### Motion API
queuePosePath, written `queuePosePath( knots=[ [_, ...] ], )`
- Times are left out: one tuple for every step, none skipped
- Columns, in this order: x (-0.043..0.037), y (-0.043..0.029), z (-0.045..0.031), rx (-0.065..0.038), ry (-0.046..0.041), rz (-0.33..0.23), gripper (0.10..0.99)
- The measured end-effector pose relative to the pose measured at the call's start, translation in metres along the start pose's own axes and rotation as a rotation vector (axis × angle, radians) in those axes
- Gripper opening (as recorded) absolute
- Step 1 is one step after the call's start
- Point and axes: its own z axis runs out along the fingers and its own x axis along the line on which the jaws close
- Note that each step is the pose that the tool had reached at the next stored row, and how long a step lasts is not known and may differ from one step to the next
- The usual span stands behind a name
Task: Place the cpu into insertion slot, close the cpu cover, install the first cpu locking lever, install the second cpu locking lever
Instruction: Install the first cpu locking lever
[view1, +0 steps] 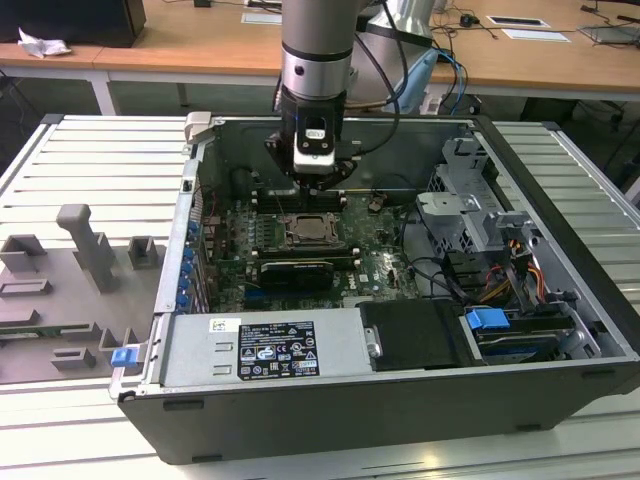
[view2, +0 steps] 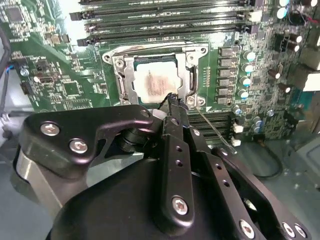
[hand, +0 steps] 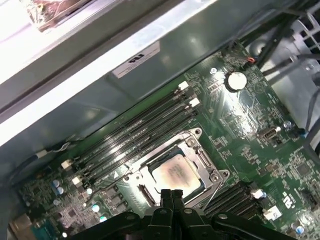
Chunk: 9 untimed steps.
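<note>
while the cpu (hand: 176, 174) lies seated, the hand (hand: 172, 194) hangs above it, closed.

The work surface is a ribbed, light-grey metal table (view1: 90, 150), its slats running across the exterior view from left to right. An open dark-grey computer case (view1: 330, 425) rests directly on it, lying on its side with the interior facing up, and occupies the middle of the table and the exterior view's right. Just beside the case, toward the exterior view's left, a grey fixture plate (view1: 60, 300) lies flat on the slats, carrying several low upright blocks and one taller post (view1: 85, 240).
</note>
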Motion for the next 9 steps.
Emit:
queuePosePath(
  knots=[
    [0.0000,0.0000,0.0000,0.000,0.0003,-0.011,0.106],
    [0.0000,0.0000,0.0000,0.000,0.0007,-0.030,0.106],
    [0.0000,0.0000,0.0001,0.001,0.0014,-0.057,0.106],
    [0.0000,0.0000,0.0001,0.001,0.0017,-0.073,0.106],
    [0.0000,0.0000,0.0001,0.001,0.0020,-0.085,0.106],
    [0.0000,0.0000,0.0001,0.002,0.0026,-0.110,0.106],
    [0.0000,0.0000,0.0001,0.002,0.0030,-0.127,0.106],
    [0.0000,0.0000,0.0002,0.002,0.0033,-0.141,0.106],
    [0.0000,0.0000,0.0002,0.002,0.0038,-0.162,0.106]
  ],
)
